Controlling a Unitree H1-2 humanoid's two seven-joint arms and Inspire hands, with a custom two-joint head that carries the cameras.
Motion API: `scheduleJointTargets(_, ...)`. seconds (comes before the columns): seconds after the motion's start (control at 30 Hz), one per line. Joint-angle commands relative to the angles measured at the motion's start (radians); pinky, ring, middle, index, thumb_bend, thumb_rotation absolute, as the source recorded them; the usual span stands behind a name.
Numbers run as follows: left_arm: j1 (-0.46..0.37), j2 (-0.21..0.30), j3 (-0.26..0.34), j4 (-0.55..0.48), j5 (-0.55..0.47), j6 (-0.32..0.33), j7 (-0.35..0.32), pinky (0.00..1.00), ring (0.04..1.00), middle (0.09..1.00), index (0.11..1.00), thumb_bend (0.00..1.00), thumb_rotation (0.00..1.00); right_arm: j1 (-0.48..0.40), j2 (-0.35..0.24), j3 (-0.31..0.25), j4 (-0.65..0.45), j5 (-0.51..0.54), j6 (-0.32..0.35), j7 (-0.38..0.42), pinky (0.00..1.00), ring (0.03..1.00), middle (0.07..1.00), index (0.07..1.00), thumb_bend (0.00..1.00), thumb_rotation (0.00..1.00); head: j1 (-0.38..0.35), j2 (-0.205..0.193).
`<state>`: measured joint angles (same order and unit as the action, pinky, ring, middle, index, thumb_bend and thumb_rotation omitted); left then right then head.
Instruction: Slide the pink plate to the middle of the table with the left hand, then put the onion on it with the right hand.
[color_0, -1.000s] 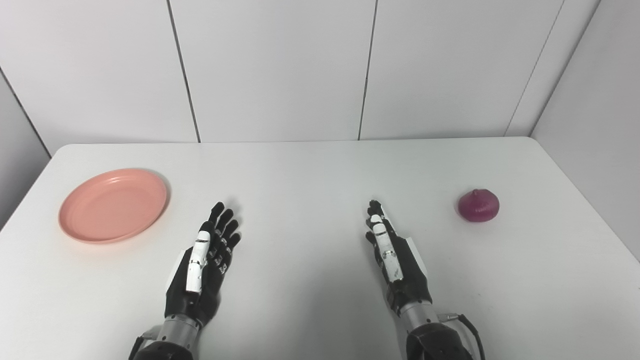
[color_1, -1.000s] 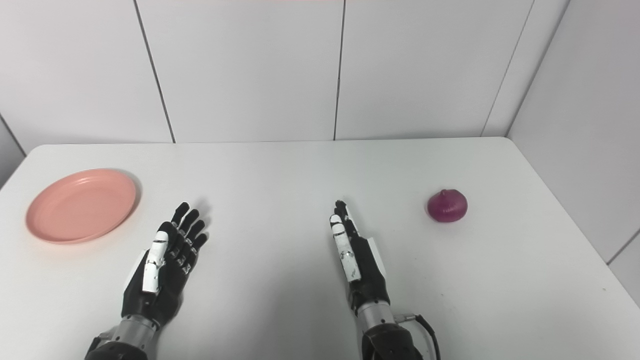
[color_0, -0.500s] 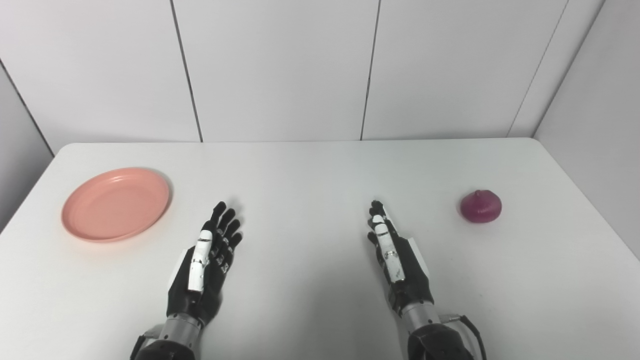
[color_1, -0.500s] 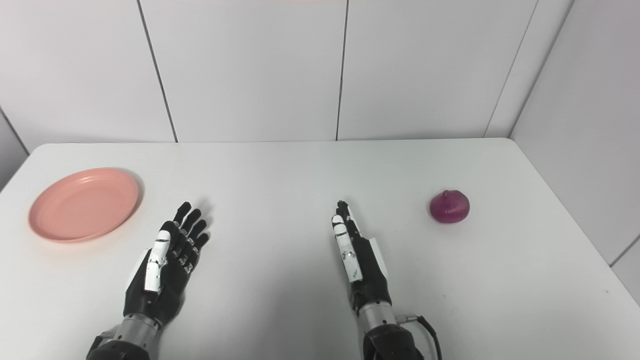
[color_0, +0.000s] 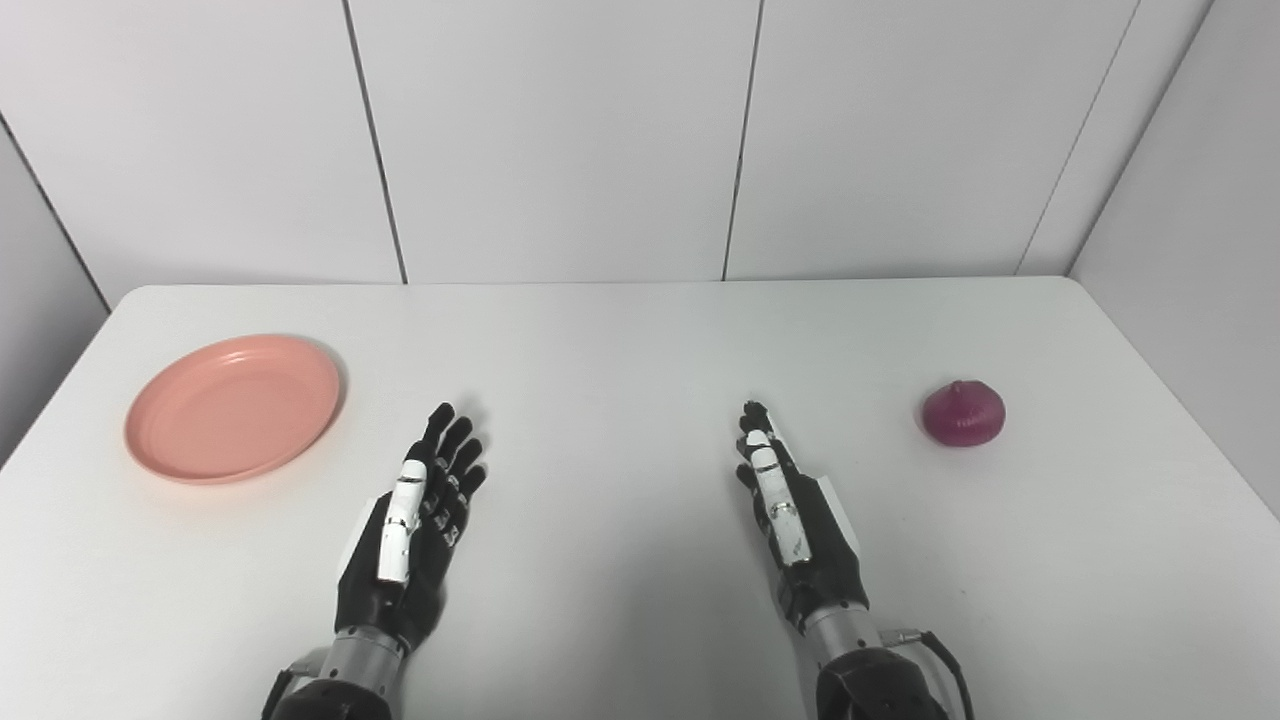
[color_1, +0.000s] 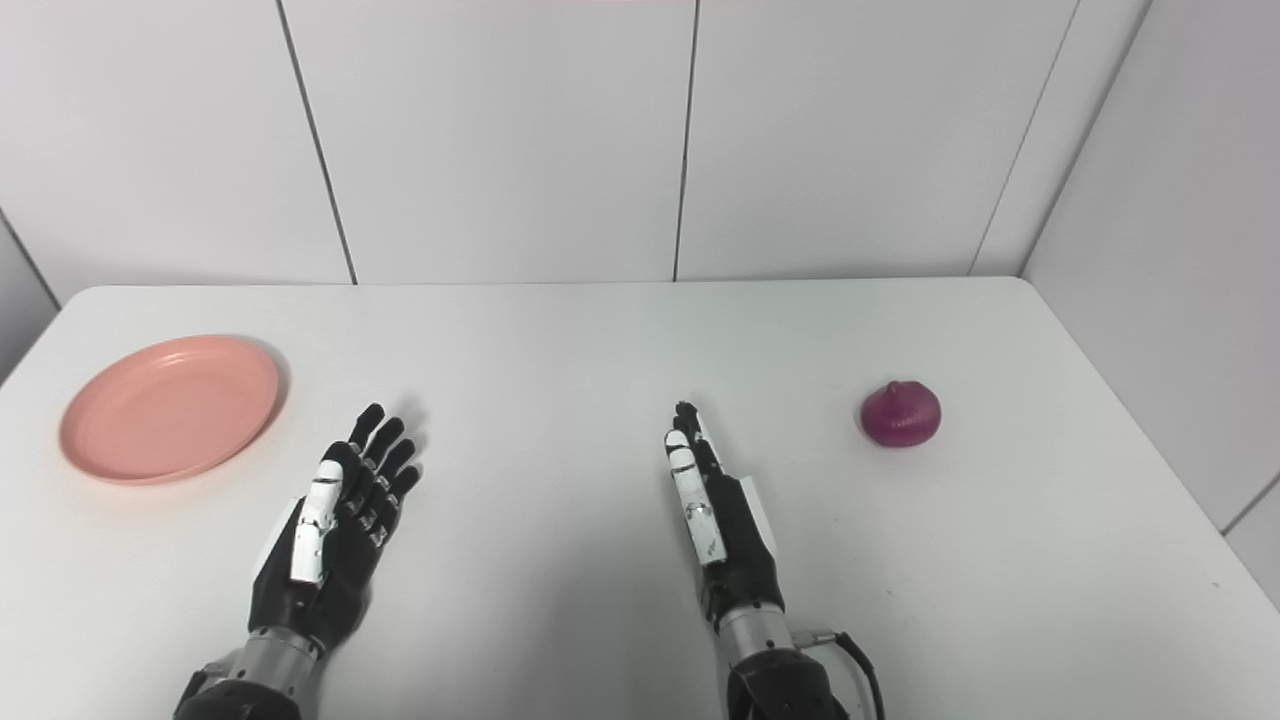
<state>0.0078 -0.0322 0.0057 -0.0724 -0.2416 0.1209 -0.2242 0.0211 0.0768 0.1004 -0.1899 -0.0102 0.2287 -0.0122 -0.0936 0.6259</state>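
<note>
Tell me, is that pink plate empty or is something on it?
Empty. The pink plate shows only its bare inside; the onion sits far off at the table's other side.

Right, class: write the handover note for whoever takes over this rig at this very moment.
Left hand: open, holding nothing, low over the table, right of the pink plate.
Right hand: open, holding nothing, left of the onion.
Pink plate: on the table's left side, nothing on it.
Onion: on the table's right side.
Done: nothing.
Left: slide the plate to the middle with the left hand, then set the onion on it with the right.
</note>
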Motion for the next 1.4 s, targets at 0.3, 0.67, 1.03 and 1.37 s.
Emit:
scheduleJointTargets(0.3, 0.005, 0.018, -0.008, -0.021, 0.001, -0.014, -0.003, 1.0, 0.994, 1.0, 0.991, 0.44, 1.0, -0.019, 0.003, 0.0, -0.03, 0.004, -0.037, 0.007, 1.0, 0.991, 0.988, 0.98, 0.23, 1.0, 0.002, -0.002)
scheduleJointTargets(0.67, 0.004, 0.018, -0.007, -0.015, -0.002, -0.019, -0.006, 1.0, 0.993, 1.0, 0.991, 0.44, 1.0, -0.02, 0.003, 0.001, -0.029, 0.001, -0.037, 0.006, 1.0, 0.995, 0.99, 0.983, 0.23, 1.0, 0.003, -0.003)
scheduleJointTargets(1.03, 0.002, 0.021, -0.007, -0.014, -0.001, -0.02, -0.008, 1.0, 0.995, 1.0, 0.994, 0.44, 1.0, -0.021, 0.002, 0.0, -0.027, 0.005, -0.036, 0.007, 1.0, 0.993, 0.99, 0.982, 0.23, 1.0, 0.004, -0.006)
scheduleJointTargets(1.37, 0.002, 0.02, -0.005, -0.013, -0.004, -0.019, -0.008, 1.0, 0.992, 0.998, 0.988, 0.45, 0.99, -0.02, 0.002, 0.0, -0.03, 0.007, -0.036, 0.008, 1.0, 0.997, 0.994, 0.987, 0.23, 1.0, 0.005, -0.007)
